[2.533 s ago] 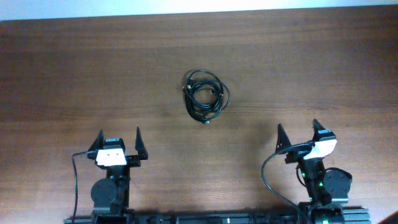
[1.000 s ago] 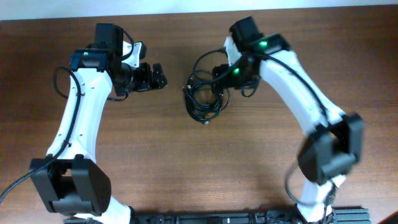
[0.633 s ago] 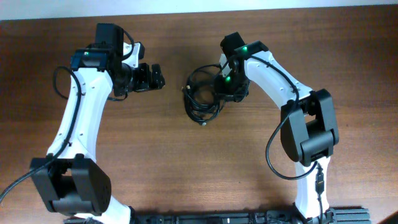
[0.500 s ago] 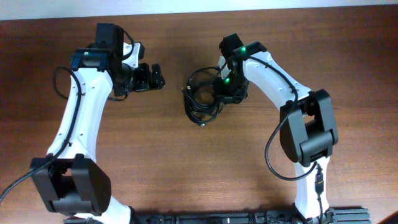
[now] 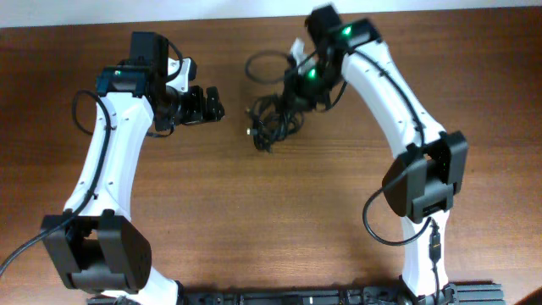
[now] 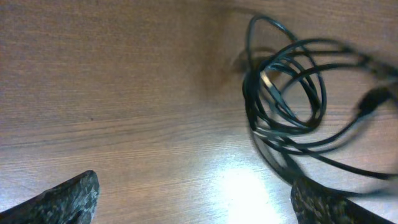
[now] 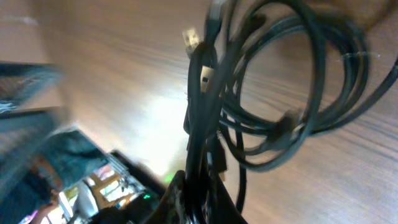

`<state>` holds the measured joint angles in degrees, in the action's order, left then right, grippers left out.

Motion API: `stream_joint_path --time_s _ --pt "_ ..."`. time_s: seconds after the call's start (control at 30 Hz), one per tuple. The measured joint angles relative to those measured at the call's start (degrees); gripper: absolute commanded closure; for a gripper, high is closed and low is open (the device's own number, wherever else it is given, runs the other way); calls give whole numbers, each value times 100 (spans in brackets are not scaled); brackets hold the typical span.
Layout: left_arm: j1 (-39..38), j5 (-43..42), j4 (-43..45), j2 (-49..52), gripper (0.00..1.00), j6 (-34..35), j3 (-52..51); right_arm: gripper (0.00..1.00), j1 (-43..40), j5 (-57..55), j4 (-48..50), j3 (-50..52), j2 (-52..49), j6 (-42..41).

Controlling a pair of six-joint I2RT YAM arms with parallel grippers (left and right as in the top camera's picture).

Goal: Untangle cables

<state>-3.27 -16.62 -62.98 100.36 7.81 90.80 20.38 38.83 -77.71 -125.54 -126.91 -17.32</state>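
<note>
1. Cables, thin, black and curled into a loose coil, hang from the right gripper above the brown wooden table in the overhead view, toward its far edge and about midway between left and right. The loop on the coil's far side is the right arm's own cable. The right arm's black two-finger gripper sits on the coil's right side, touching it. The left arm's black gripper is just left of the coil and apart from it.

2. In the left wrist view, the cables fill the right half as overlapping loops above the wood. The left gripper is spread wide, with one fingertip at each lower corner and nothing between them.

3. In the right wrist view, the right gripper is pinched tight around several strands of the cables. The strands rise from the fingers and fan into loops over the table. A small silver plug shows at the top of the bundle.
</note>
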Motion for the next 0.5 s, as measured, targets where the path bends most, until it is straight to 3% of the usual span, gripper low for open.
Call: stream_joint_path --time_s 0.1,0.23,0.27,0.43,0.5 --pt "0 2 -2 0 1 2 0 96 17 188 -223 -1086 109 4" --pt "0 -2 -4 0 1 0 0 95 50 127 -229 -1311 179 9" --pt "0 -2 -4 0 1 2 0 85 76 -120 -247 -1311 179 2" --pt "0 -2 -4 0 1 0 0 73 341 -914 -308 -1311 179 13" --pt "0 -2 -4 0 1 0 0 73 511 -1298 -313 -1311 179 52"
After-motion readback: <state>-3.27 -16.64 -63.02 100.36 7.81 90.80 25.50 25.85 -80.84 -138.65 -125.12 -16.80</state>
